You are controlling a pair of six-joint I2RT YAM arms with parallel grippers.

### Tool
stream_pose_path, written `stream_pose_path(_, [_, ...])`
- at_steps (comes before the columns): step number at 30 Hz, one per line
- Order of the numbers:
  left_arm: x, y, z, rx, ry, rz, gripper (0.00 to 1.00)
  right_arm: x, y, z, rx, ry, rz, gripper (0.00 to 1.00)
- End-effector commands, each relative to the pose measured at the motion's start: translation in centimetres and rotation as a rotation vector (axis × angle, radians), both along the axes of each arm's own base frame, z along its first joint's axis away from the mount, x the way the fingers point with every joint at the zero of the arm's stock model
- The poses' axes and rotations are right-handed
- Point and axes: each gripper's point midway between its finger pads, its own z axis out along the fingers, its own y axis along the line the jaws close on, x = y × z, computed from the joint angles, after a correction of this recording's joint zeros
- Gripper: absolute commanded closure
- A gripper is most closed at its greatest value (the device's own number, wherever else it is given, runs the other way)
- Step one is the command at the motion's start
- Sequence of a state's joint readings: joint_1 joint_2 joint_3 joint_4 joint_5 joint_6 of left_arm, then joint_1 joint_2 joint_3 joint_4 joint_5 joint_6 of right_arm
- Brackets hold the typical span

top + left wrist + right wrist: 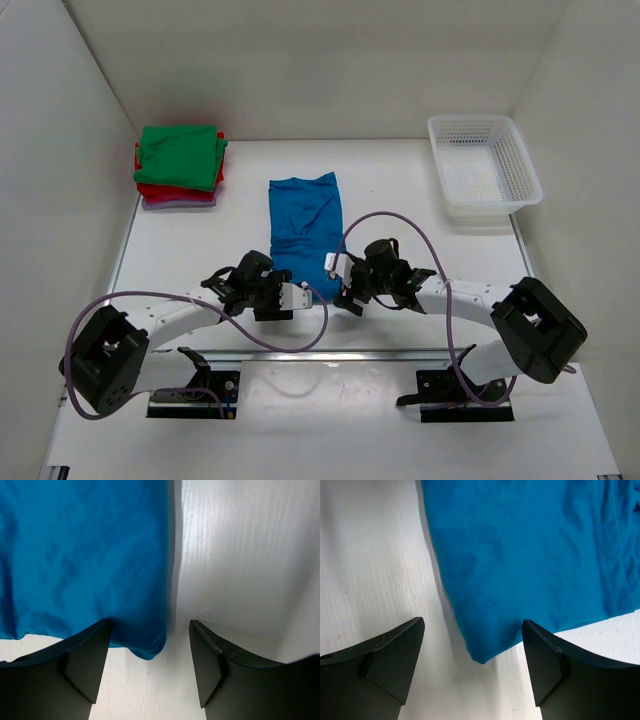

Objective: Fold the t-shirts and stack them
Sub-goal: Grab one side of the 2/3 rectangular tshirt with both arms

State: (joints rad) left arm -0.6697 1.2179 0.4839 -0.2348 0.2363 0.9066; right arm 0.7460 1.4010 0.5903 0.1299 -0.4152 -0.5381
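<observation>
In the top view the blue shirt [305, 228] lies in the middle of the table [190, 250], folded into a narrow upright strip, its lower end between the two arms. The left gripper [150, 622] sits at the strip's lower left corner and the right gripper [472, 621] at its lower right corner, both low over the table. In the left wrist view the jaws stand wide apart at the bottom of the frame; the cloth fills the upper left, and its corner hangs down into the gap, close to the left finger [85, 665], with bare table by the right one. In the right wrist view the jaws are likewise wide open, the cloth fills the upper right, and its corner points down between them, nearer the right finger [545, 665]. Neither gripper has closed on the cloth. At the upper left of the top view a stack of folded shirts stands well apart: green [180, 155] on top, red [172, 190] under it, lavender [180, 203] lowest. A white basket [485, 165] sits at the upper right.
</observation>
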Motion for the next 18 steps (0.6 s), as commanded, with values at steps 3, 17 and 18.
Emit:
stream_pose_path(3, [0.7, 0.1, 0.2, 0.010, 0.000, 0.028, 0.27, -0.3, 0.5, -1.1, 0.007, -0.027, 0.041, 0.25])
stream_pose_path(17, [-0.2, 0.1, 0.2, 0.011, 0.022, -0.027, 0.87, -0.6, 1.1, -3.1, 0.018, 0.047, 0.041, 0.97])
stream_pose_path(18, [-0.4, 0.0, 0.2, 0.009, 0.021, -0.033, 0.94, -0.5, 1.0, -3.1, 0.014, 0.055, 0.039, 1.00])
